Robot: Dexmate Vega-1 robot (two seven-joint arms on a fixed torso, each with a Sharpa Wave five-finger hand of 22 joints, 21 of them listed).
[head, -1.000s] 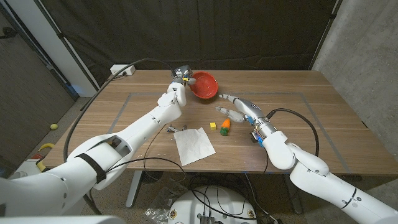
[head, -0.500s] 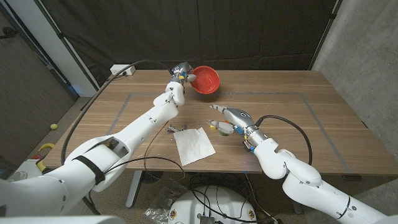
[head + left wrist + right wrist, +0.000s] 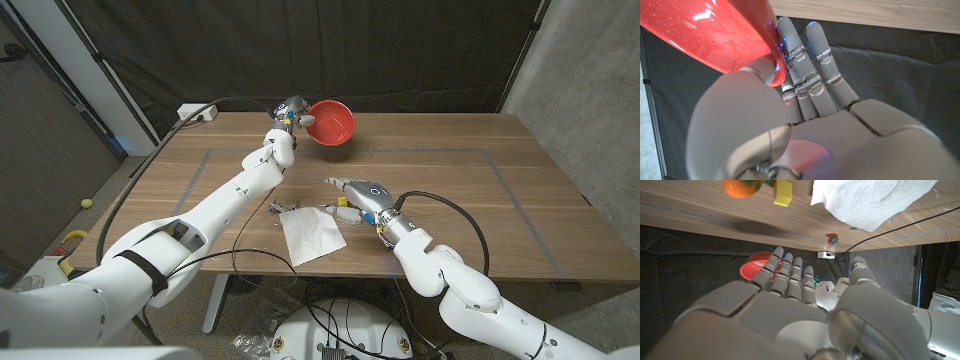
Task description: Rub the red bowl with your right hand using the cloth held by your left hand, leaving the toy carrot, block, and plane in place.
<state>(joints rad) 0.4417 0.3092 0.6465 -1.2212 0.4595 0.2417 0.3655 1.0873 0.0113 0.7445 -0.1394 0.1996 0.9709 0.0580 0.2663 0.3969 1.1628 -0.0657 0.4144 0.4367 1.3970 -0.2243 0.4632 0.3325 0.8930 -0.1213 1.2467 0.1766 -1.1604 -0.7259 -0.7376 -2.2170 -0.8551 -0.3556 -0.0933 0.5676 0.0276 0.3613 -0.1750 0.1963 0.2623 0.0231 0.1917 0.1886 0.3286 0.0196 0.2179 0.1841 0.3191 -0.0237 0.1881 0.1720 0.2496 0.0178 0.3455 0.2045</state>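
Observation:
My left hand [image 3: 287,113] pinches the rim of the red bowl [image 3: 334,122] and holds it tilted in the air over the table's far side. In the left wrist view the thumb of this hand [image 3: 805,115] presses on the bowl's rim [image 3: 705,35]. The white cloth [image 3: 312,233] lies flat near the front edge, held by neither hand. My right hand [image 3: 356,194] hovers open just right of the cloth, over the yellow block [image 3: 343,200] and covering the toy carrot. The right wrist view shows the carrot [image 3: 740,187], block [image 3: 782,191], cloth [image 3: 870,200] and bowl [image 3: 756,266].
A small grey toy plane [image 3: 283,208] lies at the cloth's far left corner. Black cables [image 3: 470,215] run along the table's left side [image 3: 200,110] and behind my right arm. Faint tape lines [image 3: 440,152] mark a rectangle on the wooden table.
The left hand has raised the bowl higher and a little to the right. The right hand has swept left, from beside the carrot to above the block and carrot, near the cloth.

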